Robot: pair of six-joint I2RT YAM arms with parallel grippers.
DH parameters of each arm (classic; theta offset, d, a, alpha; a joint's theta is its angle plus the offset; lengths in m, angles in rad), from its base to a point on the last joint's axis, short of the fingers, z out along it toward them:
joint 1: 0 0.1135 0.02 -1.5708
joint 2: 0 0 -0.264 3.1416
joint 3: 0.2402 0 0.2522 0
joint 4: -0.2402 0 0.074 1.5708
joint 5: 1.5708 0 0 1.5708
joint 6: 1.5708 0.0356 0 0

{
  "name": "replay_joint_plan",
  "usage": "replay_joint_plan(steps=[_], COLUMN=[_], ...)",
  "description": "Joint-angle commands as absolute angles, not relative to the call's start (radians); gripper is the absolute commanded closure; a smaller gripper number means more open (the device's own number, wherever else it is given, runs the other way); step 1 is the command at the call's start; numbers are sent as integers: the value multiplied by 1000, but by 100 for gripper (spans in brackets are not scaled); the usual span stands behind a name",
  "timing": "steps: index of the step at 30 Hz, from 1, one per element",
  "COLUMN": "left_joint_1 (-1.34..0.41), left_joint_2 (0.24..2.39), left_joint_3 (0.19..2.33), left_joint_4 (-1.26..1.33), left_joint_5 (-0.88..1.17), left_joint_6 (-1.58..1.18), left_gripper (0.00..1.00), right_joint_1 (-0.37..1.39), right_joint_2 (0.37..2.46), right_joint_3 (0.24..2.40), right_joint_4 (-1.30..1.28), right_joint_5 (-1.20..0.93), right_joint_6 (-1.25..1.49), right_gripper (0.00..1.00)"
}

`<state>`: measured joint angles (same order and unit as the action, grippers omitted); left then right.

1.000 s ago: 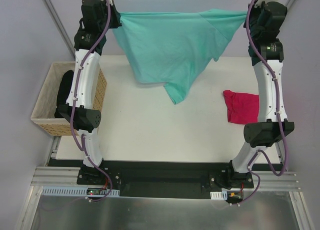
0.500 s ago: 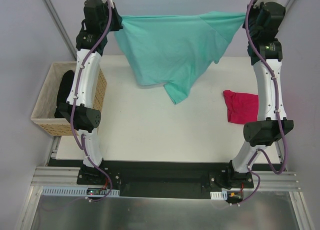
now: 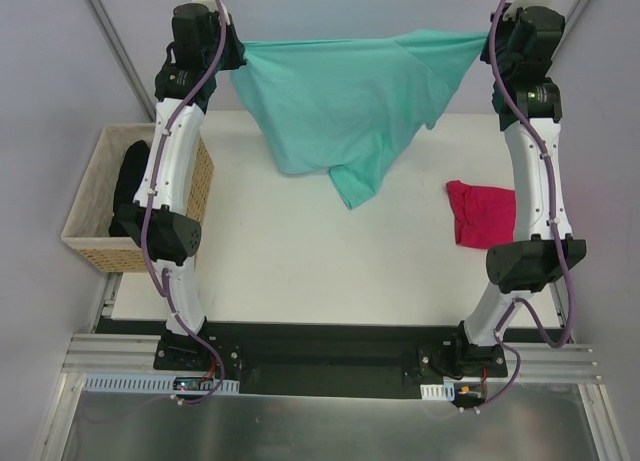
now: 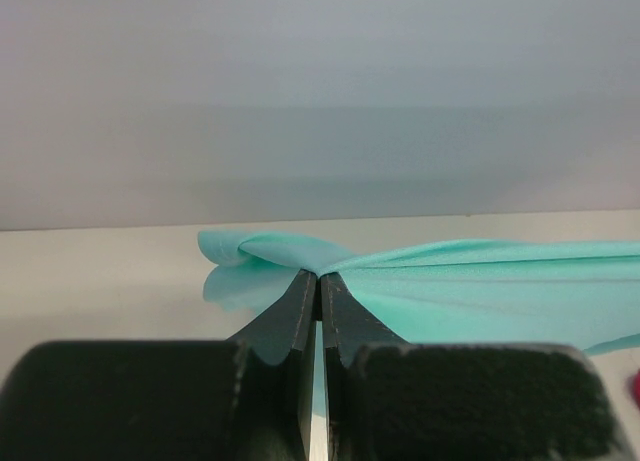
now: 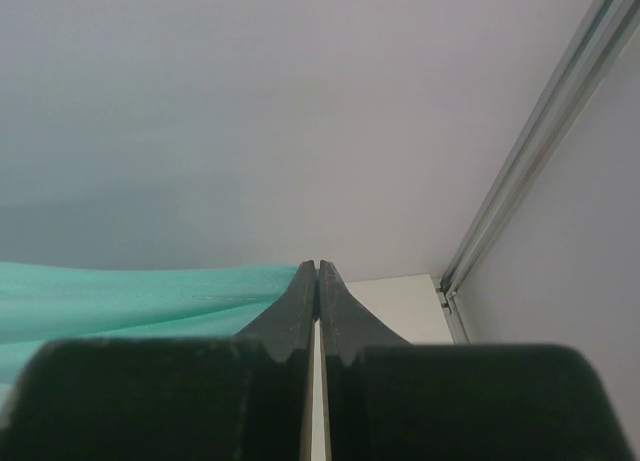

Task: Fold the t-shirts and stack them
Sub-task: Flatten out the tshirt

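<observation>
Clearly, the left claw [image 4: 319, 277] and right claw [image 5: 317, 266] are each pinched tight on an edge of the teal t-shirt [image 3: 340, 101], stretched aloft above the tabletop [image 3: 300, 261]; its bunched lower corner could land creased, or a thin pinch might slip.

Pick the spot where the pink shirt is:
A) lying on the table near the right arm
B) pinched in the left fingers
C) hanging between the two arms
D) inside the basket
A: the pink shirt lies folded on the table, while the teal shirt is the one hanging up.
</observation>
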<state>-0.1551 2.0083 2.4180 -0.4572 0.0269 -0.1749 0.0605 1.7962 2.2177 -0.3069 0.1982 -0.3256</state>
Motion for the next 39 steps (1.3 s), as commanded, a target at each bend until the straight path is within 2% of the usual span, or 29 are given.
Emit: replay_joint_plan(steps=[1, 18, 39], left_joint_1=[-106, -117, -169], left_joint_2=[1944, 1813, 1508], left_joint_3=[2399, 2372, 2100], left_joint_4=[-463, -463, -462], left_joint_5=[-41, -41, -97], left_joint_6=[-163, -110, -87], left_gripper=[100, 100, 100], right_joint_1=[41, 112, 170], right_joint_2=[1773, 1637, 1359], right_joint_3=[2210, 2161, 1960], right_joint_4=[-285, -236, -209], right_joint_5=[296, 339, 387], right_joint_6=[-327, -432, -486], right_gripper=[99, 99, 99])
